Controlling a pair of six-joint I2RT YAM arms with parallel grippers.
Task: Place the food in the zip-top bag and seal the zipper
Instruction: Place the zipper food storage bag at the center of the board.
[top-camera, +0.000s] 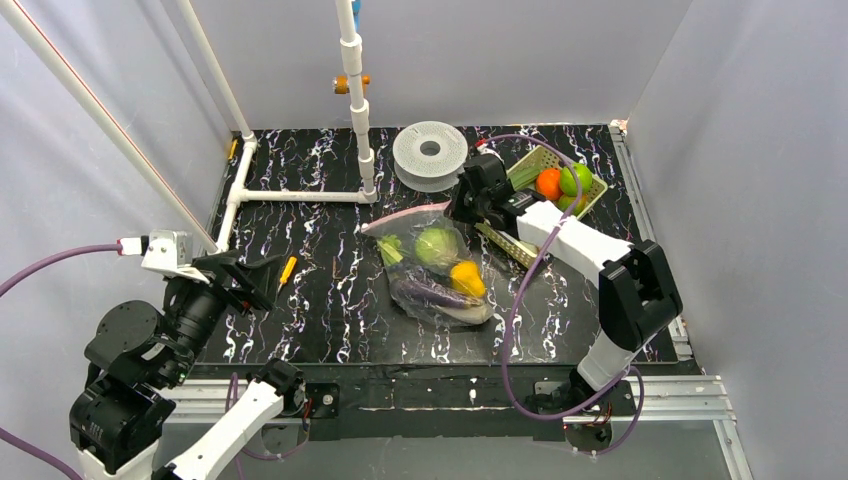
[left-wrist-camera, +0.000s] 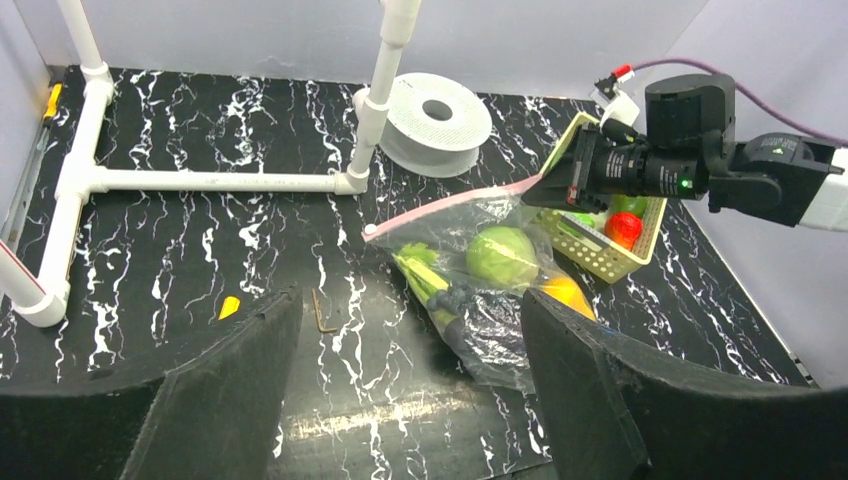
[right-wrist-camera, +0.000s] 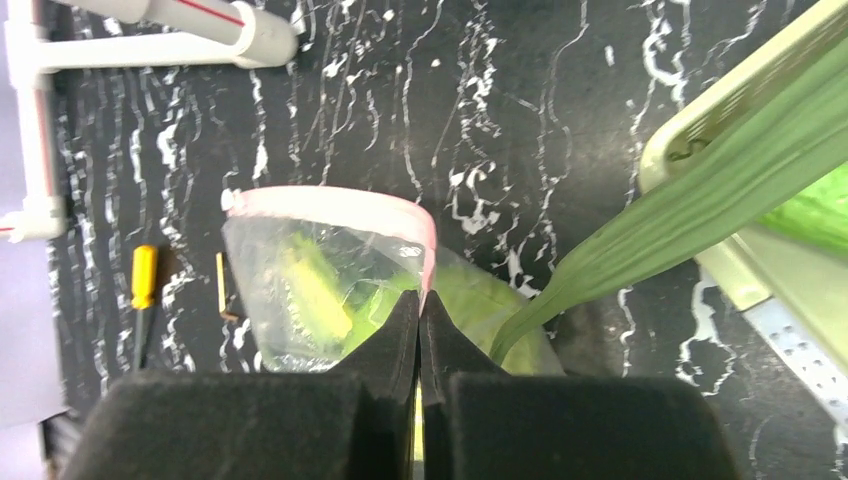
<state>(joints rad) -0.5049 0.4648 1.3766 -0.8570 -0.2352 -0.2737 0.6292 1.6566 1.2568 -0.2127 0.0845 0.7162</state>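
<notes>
Within grey walls, on the black marbled table (top-camera: 330, 300), your left gripper (left-wrist-camera: 410, 300) hangs at the near left corner, jaws wide, holding nothing. Mid-table lies the bag (top-camera: 405, 230), with the eggplant (top-camera: 440, 292), yellow piece (top-camera: 466, 278), round green head (top-camera: 437, 246) and stalk (left-wrist-camera: 425, 270) inside. Both wrist views show you the right gripper (right-wrist-camera: 420, 310) pinched tight on the pink zipper (right-wrist-camera: 340, 200); from above, its body hides that contact. Beyond, the left wrist view shows a red piece (left-wrist-camera: 623, 228) in the basket (left-wrist-camera: 600, 262).
</notes>
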